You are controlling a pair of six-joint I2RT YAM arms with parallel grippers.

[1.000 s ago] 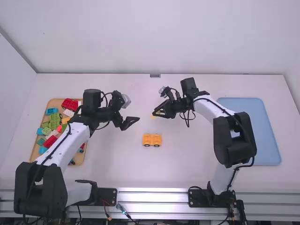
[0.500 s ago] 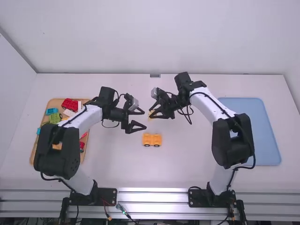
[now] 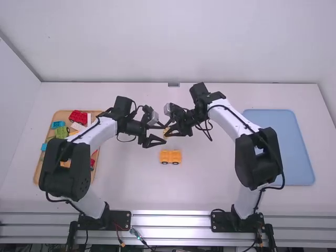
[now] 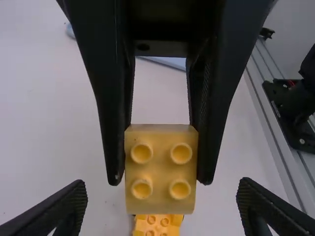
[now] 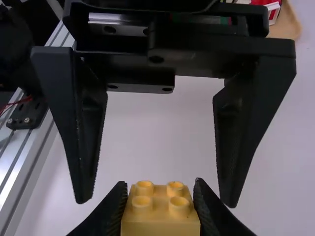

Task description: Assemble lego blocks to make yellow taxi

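Block (image 4: 161, 169) sits clamped between the right fingers (image 4: 211, 108), gripped along two opposite sides, its studs turned toward the left arm. The left fingers (image 5: 78, 128) are spread apart, with nothing between their tips, and the block lies ahead of them, near and roughly centred on their gap. Both pairs look set to close along the same line, so a handover probably turns on the left pair sliding straight on past the right tips without knocking them. Which way the block's long axis runs, I cannot tell. Under the fingers, on the worktop (image 3: 210, 194), stands the wheeled base (image 3: 170, 156), apart from both.
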